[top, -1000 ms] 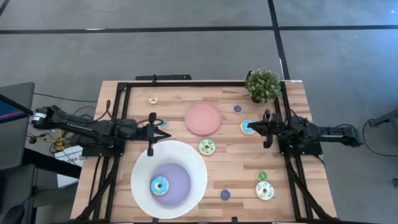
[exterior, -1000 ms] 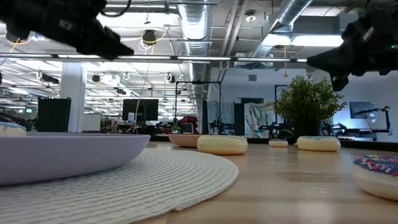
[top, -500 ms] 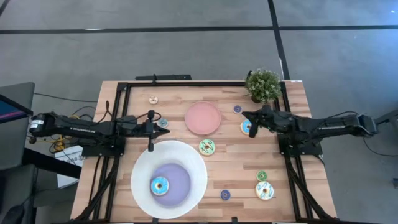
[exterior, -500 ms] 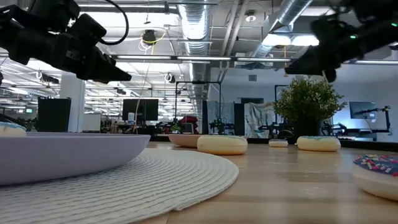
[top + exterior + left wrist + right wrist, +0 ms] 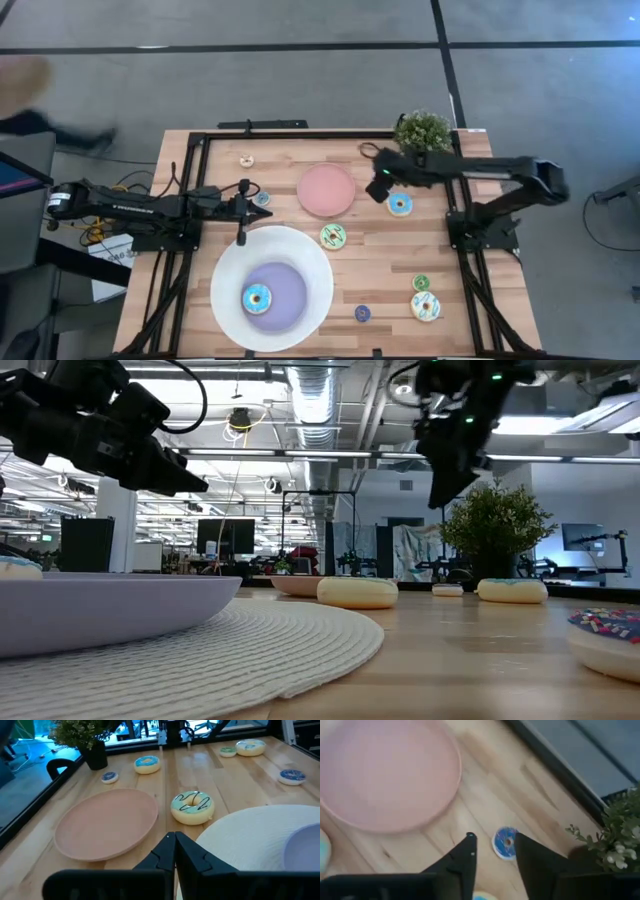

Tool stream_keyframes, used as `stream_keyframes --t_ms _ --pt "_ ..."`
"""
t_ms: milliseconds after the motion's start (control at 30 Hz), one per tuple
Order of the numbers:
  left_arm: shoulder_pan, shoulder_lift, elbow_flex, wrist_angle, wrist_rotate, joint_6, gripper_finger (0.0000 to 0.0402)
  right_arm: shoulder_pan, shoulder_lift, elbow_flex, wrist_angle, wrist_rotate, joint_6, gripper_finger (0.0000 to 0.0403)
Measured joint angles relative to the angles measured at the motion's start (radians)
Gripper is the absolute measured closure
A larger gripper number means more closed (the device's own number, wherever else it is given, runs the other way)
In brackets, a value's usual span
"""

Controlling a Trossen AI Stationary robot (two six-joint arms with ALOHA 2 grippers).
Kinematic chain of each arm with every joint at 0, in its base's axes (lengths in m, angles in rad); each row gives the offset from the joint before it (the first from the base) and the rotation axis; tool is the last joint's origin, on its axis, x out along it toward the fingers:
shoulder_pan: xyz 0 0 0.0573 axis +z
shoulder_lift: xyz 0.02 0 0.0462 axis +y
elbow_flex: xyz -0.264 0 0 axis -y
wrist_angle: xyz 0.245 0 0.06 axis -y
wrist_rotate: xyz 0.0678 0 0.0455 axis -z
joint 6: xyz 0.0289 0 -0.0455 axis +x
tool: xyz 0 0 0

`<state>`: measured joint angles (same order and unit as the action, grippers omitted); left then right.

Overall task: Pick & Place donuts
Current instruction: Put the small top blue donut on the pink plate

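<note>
While the donuts are all flat rings lying face-up, so none has a long axis or points anywhere, here's where they sit, front of the table to back. Toward the front right corner there's a white sprinkled donut (image 5: 426,306), a small green one (image 5: 421,283) just behind it, and a small blue one (image 5: 362,313) off to its left. The big white placemat (image 5: 228,300) sits at the front left with a blue-iced donut (image 5: 256,298) on the lavender plate on top of it.

Mid-table, a green-iced donut (image 5: 333,236) lies just off the white placemat's right edge, and it also shows right ahead in the left wrist view (image 5: 192,808). The left gripper (image 5: 243,212) hangs over the placemat's back edge, fingers pressed together with nothing between them, and a small blue donut (image 5: 262,198) sits just beside it.

Behind that is the pink plate (image 5: 327,190), bare, with a larger blue donut (image 5: 400,205) to its right. The right gripper (image 5: 375,188) hovers between those two, fingers spread and empty. Its wrist view looks down on a small dark-blue donut (image 5: 506,842) near the plant (image 5: 421,131) at the back right corner. A small cream one (image 5: 246,160) lies near the back left.
</note>
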<state>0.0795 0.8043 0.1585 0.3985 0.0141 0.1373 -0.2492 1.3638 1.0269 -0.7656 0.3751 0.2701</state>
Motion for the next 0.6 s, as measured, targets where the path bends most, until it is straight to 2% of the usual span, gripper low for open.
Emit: stream_keyframes --t_ms 167,333,600 --pt "0.0 0.0 0.0 -0.001 0.018 -0.039 0.0401 -0.041 0.221 0.207 -0.205 -0.081 -0.143 0.02" --pt "-0.001 0.0 0.0 -0.015 0.035 -0.071 0.0401 -0.041 0.4 0.335 -0.311 -0.078 -0.374 0.0143" --pt "-0.001 0.0 0.0 -0.034 0.034 -0.093 0.0401 -0.056 0.571 0.399 -0.364 -0.007 -0.672 0.0129"
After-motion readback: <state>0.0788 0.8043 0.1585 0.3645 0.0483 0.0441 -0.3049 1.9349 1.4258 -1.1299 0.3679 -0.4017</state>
